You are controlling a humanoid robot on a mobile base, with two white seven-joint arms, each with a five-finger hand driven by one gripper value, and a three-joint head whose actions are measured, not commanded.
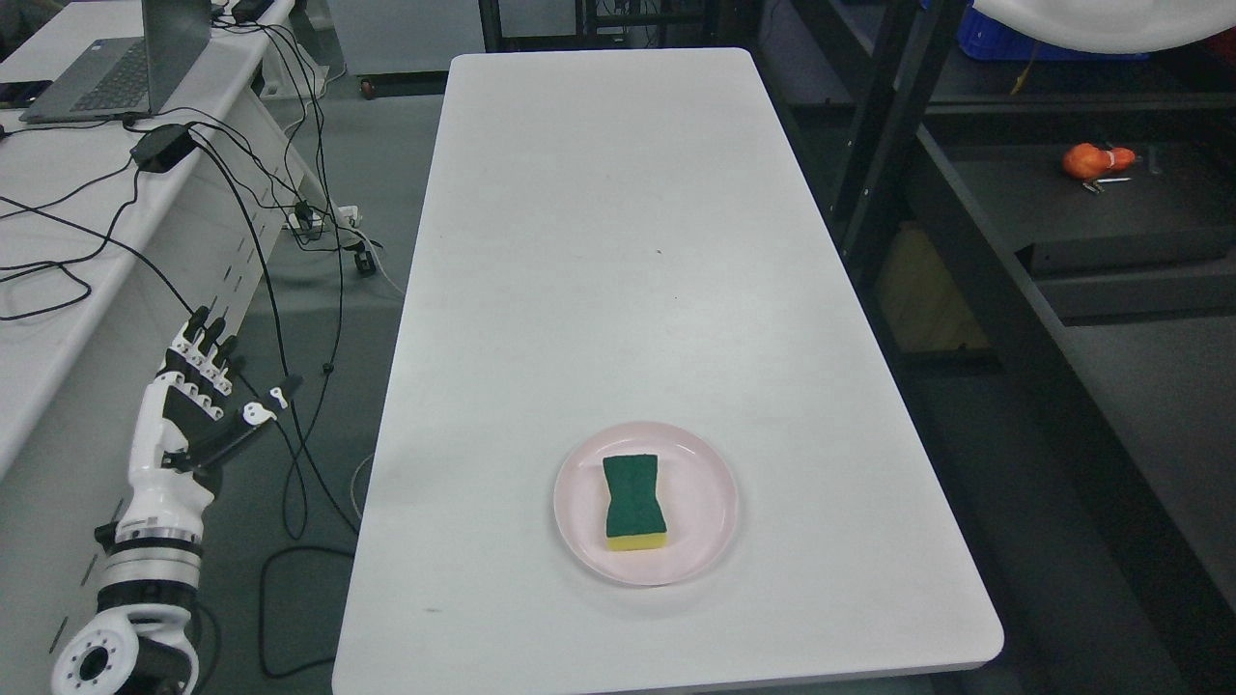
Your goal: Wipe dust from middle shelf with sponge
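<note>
A green and yellow sponge (pixel 633 502) lies flat on a pale pink plate (pixel 705 521) near the front of the white table (pixel 618 241). My left hand (pixel 208 381) hangs to the left of the table, off its edge, with fingers spread and holding nothing. It is well apart from the sponge. A dark metal shelf unit (pixel 1081 222) stands to the right of the table. The right hand is out of view.
An orange object (pixel 1091 160) lies on the dark shelf at the right. A second white table (pixel 58 193) at the left carries a laptop (pixel 126 58) and a power adapter (pixel 162 147). Several black cables (pixel 290 251) hang between the tables.
</note>
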